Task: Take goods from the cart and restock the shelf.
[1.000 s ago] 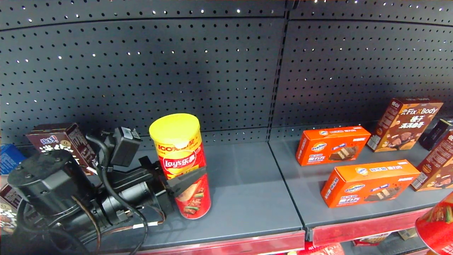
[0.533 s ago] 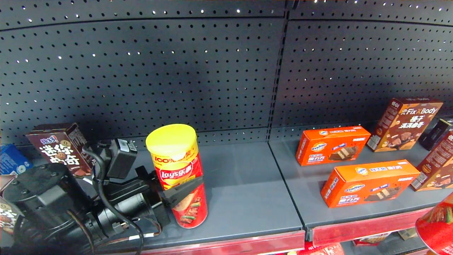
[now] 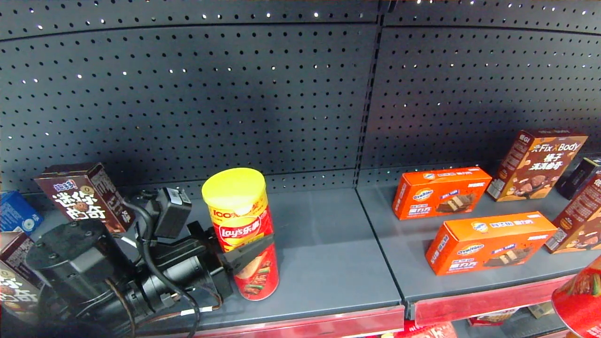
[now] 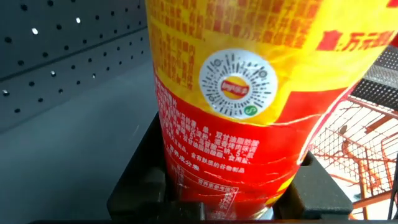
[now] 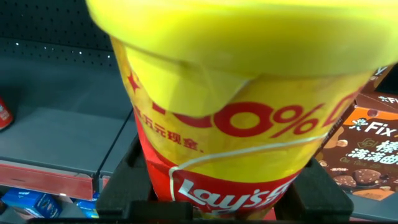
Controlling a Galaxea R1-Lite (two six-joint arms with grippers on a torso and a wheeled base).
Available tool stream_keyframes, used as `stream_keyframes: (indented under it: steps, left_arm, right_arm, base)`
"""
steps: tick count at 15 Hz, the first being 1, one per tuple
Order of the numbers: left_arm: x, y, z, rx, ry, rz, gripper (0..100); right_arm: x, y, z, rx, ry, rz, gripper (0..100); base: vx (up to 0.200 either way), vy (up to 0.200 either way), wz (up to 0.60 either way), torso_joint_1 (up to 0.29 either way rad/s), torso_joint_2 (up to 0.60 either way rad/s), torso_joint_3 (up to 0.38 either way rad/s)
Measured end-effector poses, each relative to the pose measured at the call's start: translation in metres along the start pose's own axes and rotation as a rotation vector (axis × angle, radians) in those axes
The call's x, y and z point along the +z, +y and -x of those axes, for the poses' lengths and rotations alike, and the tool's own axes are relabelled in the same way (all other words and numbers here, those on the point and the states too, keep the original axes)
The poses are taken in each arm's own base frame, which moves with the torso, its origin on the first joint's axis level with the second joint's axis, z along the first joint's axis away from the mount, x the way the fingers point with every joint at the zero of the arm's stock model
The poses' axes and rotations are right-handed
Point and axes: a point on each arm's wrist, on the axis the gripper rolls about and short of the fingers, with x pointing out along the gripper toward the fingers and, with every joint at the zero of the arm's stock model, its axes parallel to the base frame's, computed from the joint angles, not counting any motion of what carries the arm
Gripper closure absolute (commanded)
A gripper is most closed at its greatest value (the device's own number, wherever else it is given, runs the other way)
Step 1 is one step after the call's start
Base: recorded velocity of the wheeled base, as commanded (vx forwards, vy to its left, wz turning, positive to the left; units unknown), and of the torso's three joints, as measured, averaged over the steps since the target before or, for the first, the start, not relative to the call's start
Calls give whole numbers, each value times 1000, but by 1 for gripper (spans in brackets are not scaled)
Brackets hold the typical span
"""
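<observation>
Shelf [image 3: 328, 253]: dark grey metal board in two bays, with a red strip [image 3: 305, 325] along its near edge and a perforated back panel [image 3: 235, 94] behind, pin-points of light showing through the holes.

Right bay: two orange boxes [image 3: 441, 192] [image 3: 490, 241] lying flat, one behind the other. An upright brown box [image 3: 537, 164] stands at the far right, with more brown boxes at the edge beside it.

Left bay: a brown box [image 3: 82, 195] stands against the back panel at the far left, a blue box [image 3: 16, 216] just beside it.

Chip can [image 3: 237, 206]: tall red-and-yellow tube with a yellow lid, upright, in the near part of the left bay, right of the brown box. Whether its base bears on the board cannot be confirmed. The left fingers [image 3: 249, 244] are clenched across its middle from the left side, one in front and one behind. Part of an orange wire cart [image 4: 367, 134] shows past the can.

Second chip can [image 5: 242, 124]: same pattern, grasped around its upper middle by the right fingers [image 5: 124, 186], held off the shelf's near right corner [image 3: 580, 300].
</observation>
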Motion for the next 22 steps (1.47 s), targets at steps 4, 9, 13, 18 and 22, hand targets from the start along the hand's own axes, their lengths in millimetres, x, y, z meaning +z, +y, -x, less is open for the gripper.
stream_keyframes:
  steps: [4, 9, 13, 18, 22]
  left_arm:
    - [-4, 2, -2, 2, 15, 5, 0]
    - [-6, -1, 2, -3, 28, 9, 0]
    - [-6, -6, 17, 8, 38, 15, 0]
    - [-2, -8, 35, 54, 31, 8, 0]
    - [-1, -5, 50, 101, 29, 4, 0]
  right_arm:
    - [0, 0, 0, -1, -1, 0, 100]
    - [0, 0, 0, 0, 0, -1, 100]
    - [-1, 0, 0, 0, 4, 0, 100]
    - [-2, 0, 0, 0, 6, 0, 100]
    - [-2, 0, 0, 0, 7, 0, 100]
  base:
    - [0, 0, 0, 0, 0, 0]
    - [0, 0, 0, 0, 0, 0]
    - [0, 0, 0, 0, 0, 0]
    - [0, 0, 0, 0, 0, 0]
    - [0, 0, 0, 0, 0, 0]
